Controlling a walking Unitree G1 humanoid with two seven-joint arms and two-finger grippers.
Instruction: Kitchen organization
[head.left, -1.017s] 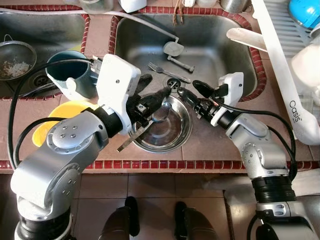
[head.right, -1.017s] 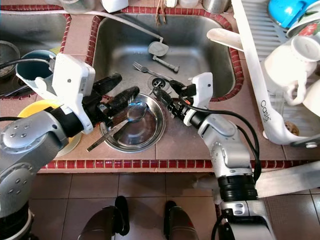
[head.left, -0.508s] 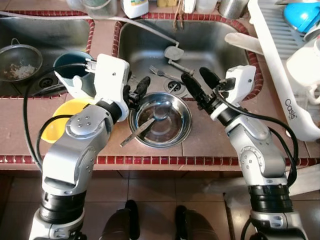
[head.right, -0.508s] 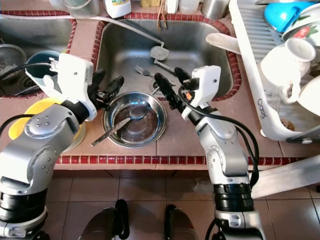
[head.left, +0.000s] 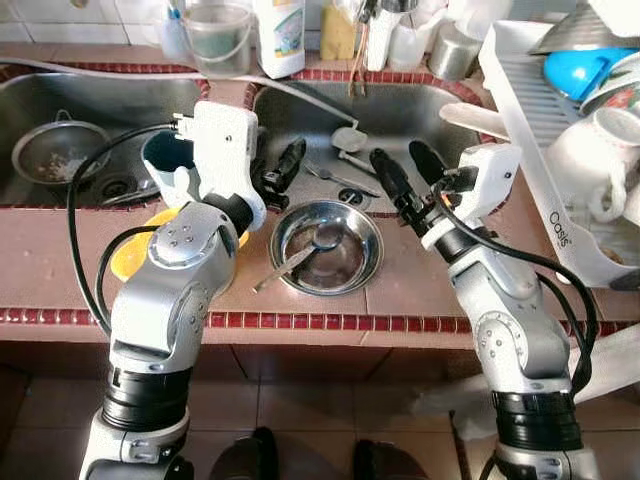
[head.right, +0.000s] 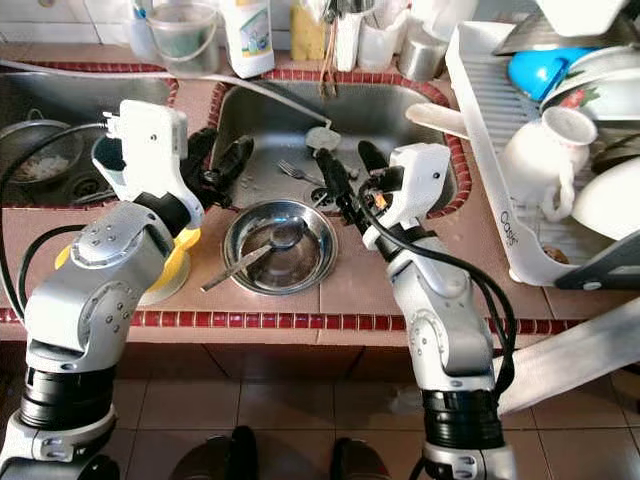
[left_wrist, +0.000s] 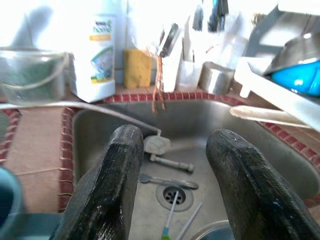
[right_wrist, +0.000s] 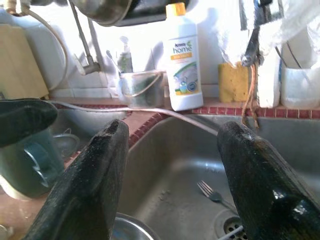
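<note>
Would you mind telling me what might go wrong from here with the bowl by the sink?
1. The steel bowl sits near the counter's front edge; a nudge from either open tool, left tool or right tool, might slide it off.
2. The spoon leans over the bowl's rim and could flip out if the bowl is tilted.

Bright, wrist cams blown-out bg, soft focus

Two silver metal arms with rounded joint housings dotted with small screws; black ribbed collars near the bottom edge. Each wrist carries a white boxy camera housing. Black cables loop along both arms. The left gripper (head.left: 277, 172) and right gripper (head.left: 408, 173) have long, textured black fingers
</note>
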